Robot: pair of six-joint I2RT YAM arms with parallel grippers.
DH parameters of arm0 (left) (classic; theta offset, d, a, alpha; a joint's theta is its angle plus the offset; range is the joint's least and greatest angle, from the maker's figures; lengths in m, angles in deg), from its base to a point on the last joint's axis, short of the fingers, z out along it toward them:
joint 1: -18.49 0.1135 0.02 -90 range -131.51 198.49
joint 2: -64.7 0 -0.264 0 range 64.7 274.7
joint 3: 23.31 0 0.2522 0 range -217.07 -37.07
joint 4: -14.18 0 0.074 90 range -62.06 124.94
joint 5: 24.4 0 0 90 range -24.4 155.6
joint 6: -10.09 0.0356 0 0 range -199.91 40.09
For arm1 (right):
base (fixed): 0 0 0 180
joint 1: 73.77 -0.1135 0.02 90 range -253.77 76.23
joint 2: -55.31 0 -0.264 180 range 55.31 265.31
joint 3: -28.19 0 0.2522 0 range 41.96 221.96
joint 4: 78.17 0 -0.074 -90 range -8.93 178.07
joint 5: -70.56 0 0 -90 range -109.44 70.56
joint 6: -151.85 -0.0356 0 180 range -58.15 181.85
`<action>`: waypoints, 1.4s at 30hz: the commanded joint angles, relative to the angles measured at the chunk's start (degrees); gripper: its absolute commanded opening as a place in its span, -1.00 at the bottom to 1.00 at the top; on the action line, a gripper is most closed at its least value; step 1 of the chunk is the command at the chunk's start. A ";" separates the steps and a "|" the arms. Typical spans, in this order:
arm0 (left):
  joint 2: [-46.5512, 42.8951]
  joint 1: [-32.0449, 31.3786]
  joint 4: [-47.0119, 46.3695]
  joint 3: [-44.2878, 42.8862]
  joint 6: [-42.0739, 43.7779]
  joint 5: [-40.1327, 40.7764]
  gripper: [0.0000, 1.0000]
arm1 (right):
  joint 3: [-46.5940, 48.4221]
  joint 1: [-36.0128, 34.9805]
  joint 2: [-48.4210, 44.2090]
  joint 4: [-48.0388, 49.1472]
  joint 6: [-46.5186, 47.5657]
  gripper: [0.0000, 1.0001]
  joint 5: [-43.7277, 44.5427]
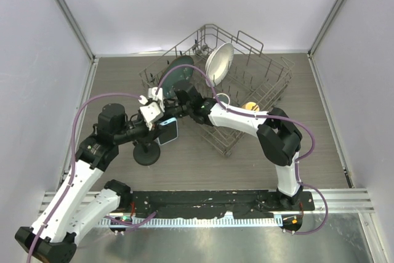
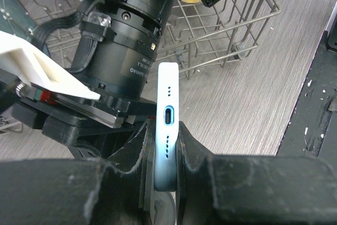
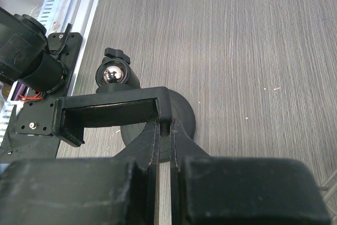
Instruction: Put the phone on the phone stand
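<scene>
The phone [image 1: 168,129], in a light blue case, is clamped edge-on between the jaws of my left gripper [image 1: 160,121]. The left wrist view shows its port edge [image 2: 168,93] standing out of the shut left gripper [image 2: 166,133]. The phone stand [image 1: 146,153] is black, with a round disc base [image 3: 181,122], a ball joint [image 3: 112,73] and a flat cradle bracket [image 3: 108,111]. My right gripper [image 3: 165,125] is shut on the right end of that bracket; in the top view it [image 1: 176,106] is right beside the phone, above the stand.
A wire dish rack [image 1: 271,81] stands behind the arms, holding a white plate [image 1: 219,62], a dark plate [image 1: 181,69] and a yellow item [image 1: 250,106]. The rack [image 2: 237,30] is just beyond the phone. A black rail [image 1: 215,201] runs along the near edge.
</scene>
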 commanded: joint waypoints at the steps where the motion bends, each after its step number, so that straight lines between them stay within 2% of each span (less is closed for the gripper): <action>1: -1.27 1.09 -12.84 2.54 -0.94 3.97 -1.00 | -0.97 -0.29 -1.46 -5.81 0.91 -0.99 -3.95; 9: -7.60 1.36 -18.05 7.64 -3.40 11.17 -1.00 | -3.43 0.06 -2.69 -3.78 0.91 -0.99 -3.77; 17: -8.75 1.44 -16.37 6.67 -1.73 11.01 -1.00 | -2.46 0.68 -2.25 -7.64 3.19 -0.99 -7.63; 23: -6.03 1.71 -11.11 1.24 -0.95 -1.11 -1.00 | -0.18 0.94 -1.28 -14.76 8.28 -0.99 -10.27; 34: -3.83 2.94 -8.82 0.08 0.90 -4.38 -1.00 | 1.32 1.03 -0.58 -18.73 10.84 -0.99 -10.54; 38: -6.01 3.03 -9.78 1.75 -0.59 -2.54 -1.00 | -1.05 1.12 -1.72 -14.69 9.26 -0.99 -8.87; 42: -11.19 3.03 -11.28 5.09 -3.31 7.54 -1.00 | -2.28 1.29 -2.42 -12.14 8.12 -0.99 -8.08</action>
